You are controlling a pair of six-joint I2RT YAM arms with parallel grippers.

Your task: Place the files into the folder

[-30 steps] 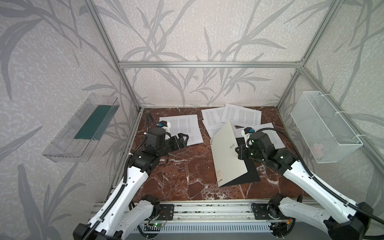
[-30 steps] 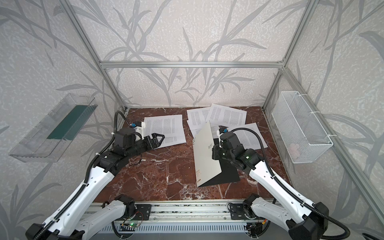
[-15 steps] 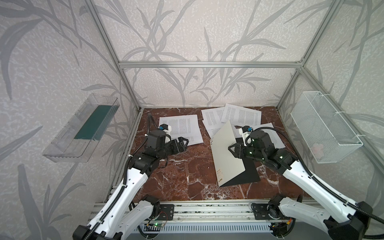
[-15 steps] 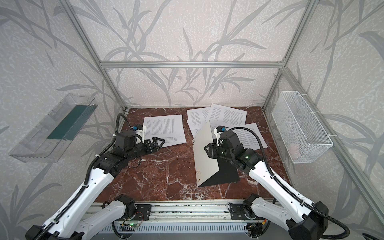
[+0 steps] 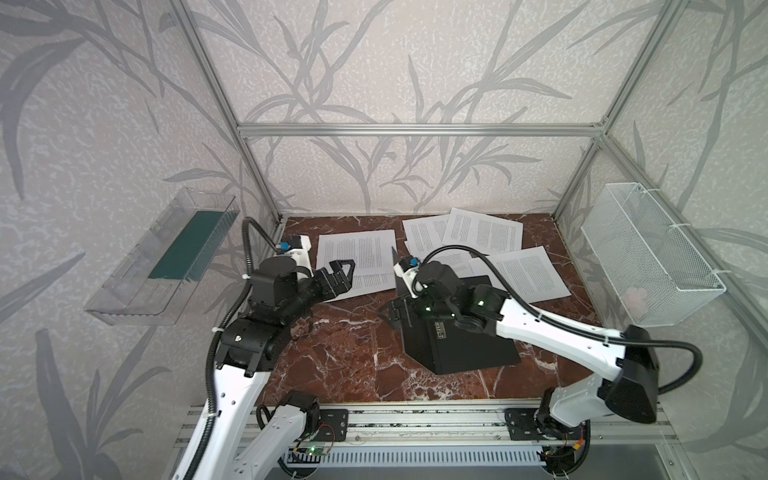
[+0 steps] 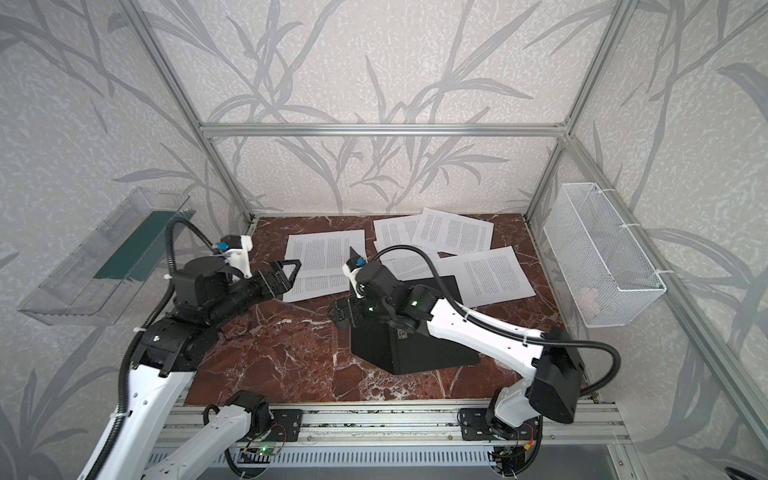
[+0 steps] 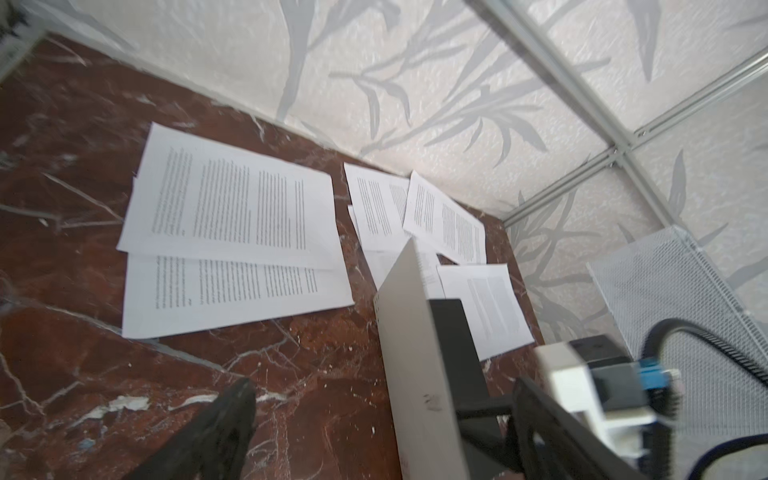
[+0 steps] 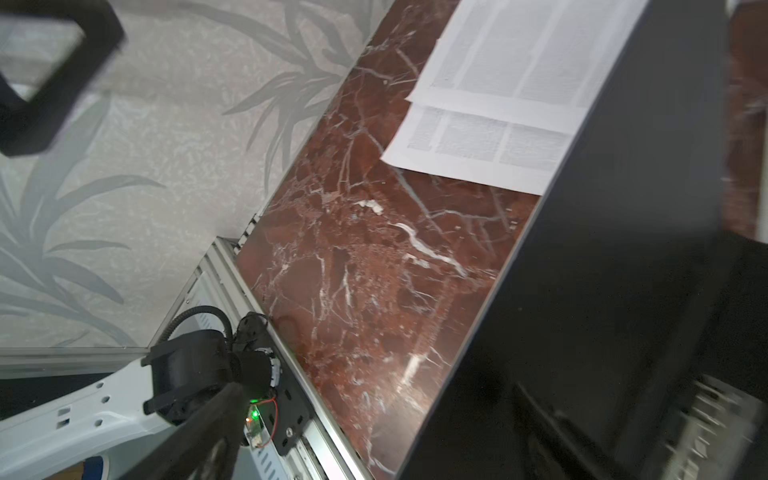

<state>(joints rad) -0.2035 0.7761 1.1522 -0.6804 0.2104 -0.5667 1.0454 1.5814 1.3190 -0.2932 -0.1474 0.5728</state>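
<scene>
Right gripper [image 5: 392,318] holds its jaws wide, gripping nothing, with the folder [image 5: 457,353] standing half-open just beside it; left gripper [image 5: 340,276] hangs open too, the files [image 5: 357,249] scattered ahead of its fingertips.

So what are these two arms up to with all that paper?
They are filing loose printed sheets into a folder. The folder lies on the marble table with its cover standing up, black inside showing. The right pincer is open beside that cover, gripping nothing. The left pincer, also open and empty, hovers over the sheets on the left. The sheets lie scattered on the table, none visibly in the folder yet.
</scene>
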